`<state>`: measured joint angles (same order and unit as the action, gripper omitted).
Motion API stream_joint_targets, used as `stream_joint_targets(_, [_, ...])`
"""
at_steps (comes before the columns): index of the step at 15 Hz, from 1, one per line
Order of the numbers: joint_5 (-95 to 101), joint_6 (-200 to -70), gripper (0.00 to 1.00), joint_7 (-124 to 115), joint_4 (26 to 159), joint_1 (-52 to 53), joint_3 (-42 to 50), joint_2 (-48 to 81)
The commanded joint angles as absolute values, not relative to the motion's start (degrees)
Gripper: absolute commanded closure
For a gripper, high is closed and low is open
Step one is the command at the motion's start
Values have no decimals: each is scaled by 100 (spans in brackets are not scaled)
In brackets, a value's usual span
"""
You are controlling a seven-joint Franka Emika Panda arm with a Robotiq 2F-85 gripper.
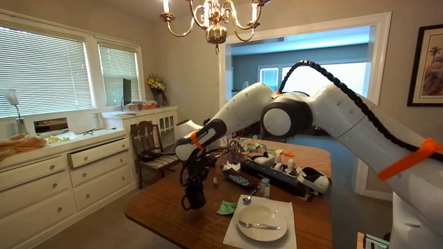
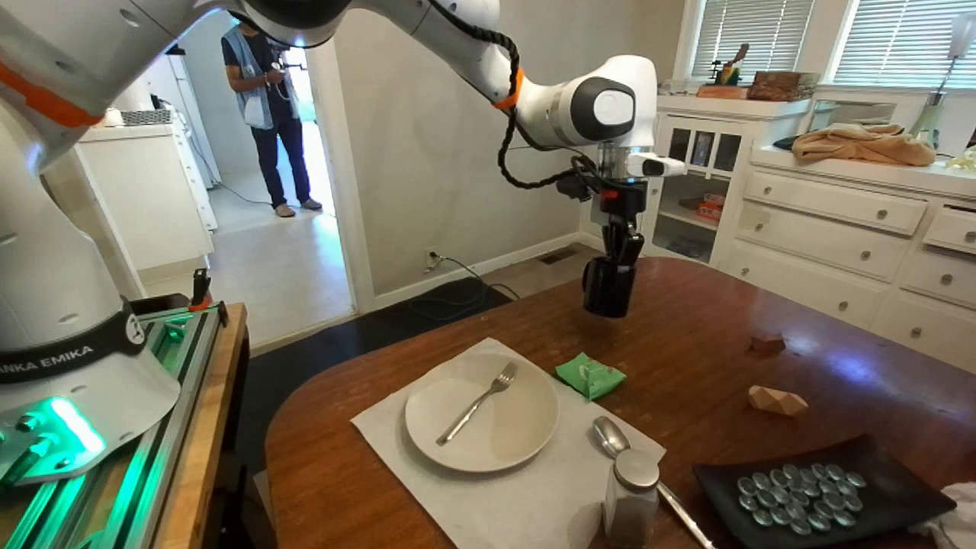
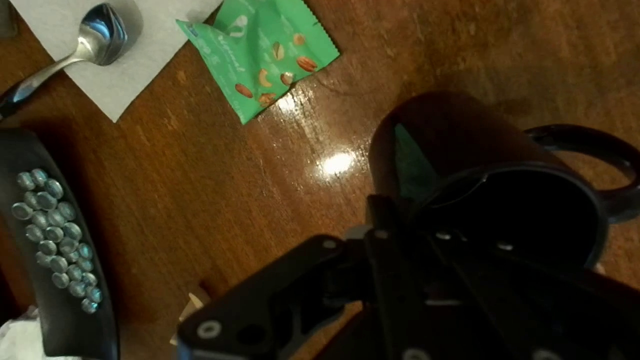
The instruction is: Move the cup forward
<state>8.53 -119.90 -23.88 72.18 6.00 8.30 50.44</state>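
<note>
Holding a small black cup by its wall, the pincer hangs straight down from a white robot arm over a brown wooden table. The cup sits directly below the pincer, close to upright, its mouth facing up towards it. Seen from the wrist, the pincer is narrow, clamped at the rim: one finger lies along the outside of the wall, and the other appears to reach into the cup's mouth, where its tip is lost in the dark. The cup's handle sticks out well away from the pinched part of the rim. Whether the base touches the table or is just above it, I cannot tell.

Near the cup, a crinkled green packet printed with nuts lies on the table, between the cup and a white paper sheet. On the sheet rests a cream plate with a fork lying in it. A spoon has its bowl on the same sheet and its handle running off the edge, passing just beside a jar with a metal lid. Farther from the cup, a black tray holds a cluster of clear glass pebbles, and a tan faceted block lies on the table near the tray.
</note>
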Motion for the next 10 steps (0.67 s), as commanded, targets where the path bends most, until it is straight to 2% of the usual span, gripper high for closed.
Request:
stream_joint_targets(1, [1319, -12738, 98, -3577, 8580, 1197, 1312, 4208])
stream_joint_targets(10, [1651, -13644, 98, -6677, 11014, 1593, 1746, 2635])
